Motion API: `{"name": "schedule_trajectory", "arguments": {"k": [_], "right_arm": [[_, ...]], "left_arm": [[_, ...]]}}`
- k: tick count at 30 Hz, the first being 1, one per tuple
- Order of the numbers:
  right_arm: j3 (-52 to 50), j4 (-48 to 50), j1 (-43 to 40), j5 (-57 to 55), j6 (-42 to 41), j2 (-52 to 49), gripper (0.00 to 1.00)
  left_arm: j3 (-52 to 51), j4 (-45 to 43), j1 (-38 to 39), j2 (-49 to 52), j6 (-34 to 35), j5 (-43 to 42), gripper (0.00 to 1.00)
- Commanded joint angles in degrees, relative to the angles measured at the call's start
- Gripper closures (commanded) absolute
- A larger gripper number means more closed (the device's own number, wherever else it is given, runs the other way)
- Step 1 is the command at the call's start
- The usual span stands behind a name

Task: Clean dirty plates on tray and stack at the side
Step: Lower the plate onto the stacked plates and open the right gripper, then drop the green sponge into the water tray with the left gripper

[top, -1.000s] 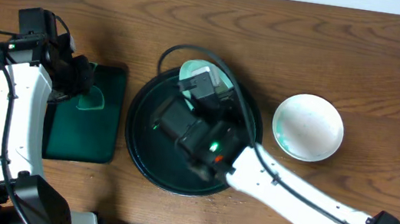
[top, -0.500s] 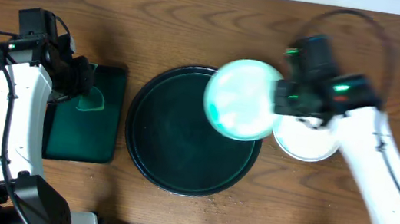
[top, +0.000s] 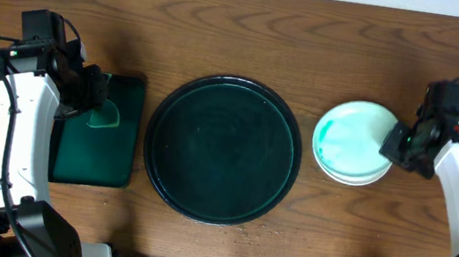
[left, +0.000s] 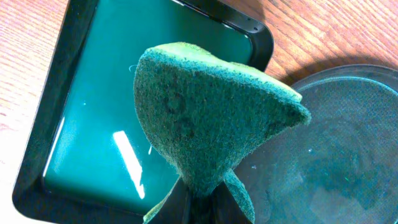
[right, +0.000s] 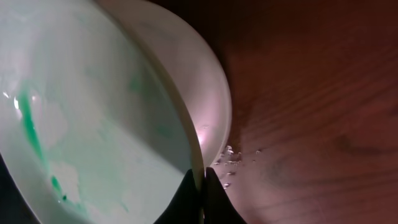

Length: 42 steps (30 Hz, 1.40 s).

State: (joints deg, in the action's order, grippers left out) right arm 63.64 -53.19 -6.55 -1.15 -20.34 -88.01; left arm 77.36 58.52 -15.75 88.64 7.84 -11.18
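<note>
— What is hidden or cut off?

— The left gripper (left: 200,198) is largely covered by the green sponge (left: 205,118). Only the dark finger ends are seen, clenched on the sponge's narrow end. The right gripper (right: 200,186) is cut by the lower edge of its wrist view. Its tips are pressed together on the rim of the top plate (right: 93,124). How many plates are stacked cannot be counted; only two are made out.

— Where are those plates found?

— The lower one is set on the table (top: 225,30), outside the black tray (top: 222,150); the top one is held over it by the right gripper. The top plate spreads up and left from the right jaws, and a teal smear (right: 28,121) is shown on its face, well away from them. The rim of the lower plate (right: 199,74) is seen just above and right of the jaws. Whether the top plate rests fully on it cannot be told. Droplets (right: 233,155) are scattered on the wood just beside the jaws.

— And the containers?

— The green tray (left: 37,143) is seen beyond the left jaws, with the sponge held over it; contact cannot be judged. The black tray lies to the right of those jaws.
</note>
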Motion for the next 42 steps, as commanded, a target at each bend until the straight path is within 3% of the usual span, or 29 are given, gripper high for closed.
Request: {"name": "schedule_trajectory", "arguments": {"k": [1, 3, 5, 7, 10, 15, 20, 28, 32, 35, 42], "right_arm": [[-5.0, 3.2, -1.2, -0.2, 0.2, 0.7, 0.99], [-7.3, 5.6, -1.6, -0.2, 0.2, 0.7, 0.98], [-8.7, 7.6, -1.7, 0.0, 0.9, 0.7, 0.81], [-8.7, 8.2, -1.6, 0.8, 2.0, 0.7, 0.58], [-6.1, 7.5, -1.6, 7.2, 6.3, 0.8, 0.41], [3.1, 2.6, -1.6, 11.8, 9.3, 0.8, 0.19], [12.8, -2.1, -1.6, 12.1, 11.7, 0.8, 0.02], [16.0, -3.4, -1.6, 12.2, 12.3, 0.8, 0.01], [16.0, -3.7, -1.6, 12.2, 12.3, 0.8, 0.01], [16.0, -4.1, -1.6, 12.2, 12.3, 0.8, 0.01], [16.0, -5.4, -1.6, 12.4, 12.3, 1.2, 0.01]], "left_arm": [[-0.3, 0.3, -0.2, 0.2, -0.3, 1.1, 0.93], [-0.3, 0.6, -0.2, 0.2, -0.3, 2.0, 0.93], [-0.3, 0.8, -0.2, 0.3, -0.3, 3.0, 0.93], [-0.3, 0.9, -0.2, 0.3, -0.3, 4.8, 0.92], [-0.3, 1.0, -0.2, 0.3, -1.6, 7.6, 0.93], [-0.4, 1.0, -0.2, 1.4, -11.5, 8.3, 0.93], [-1.7, 0.9, -0.2, 4.7, -14.9, 9.6, 0.93], [-2.1, 0.4, -0.2, 14.2, -14.6, 8.4, 0.93], [-2.1, -1.4, -0.2, 16.5, -14.6, 6.7, 0.53], [-2.1, -1.9, -0.2, 16.7, -14.6, 6.7, 0.32], [3.5, 1.7, -0.2, 11.0, -14.7, -0.1, 0.27]]}}
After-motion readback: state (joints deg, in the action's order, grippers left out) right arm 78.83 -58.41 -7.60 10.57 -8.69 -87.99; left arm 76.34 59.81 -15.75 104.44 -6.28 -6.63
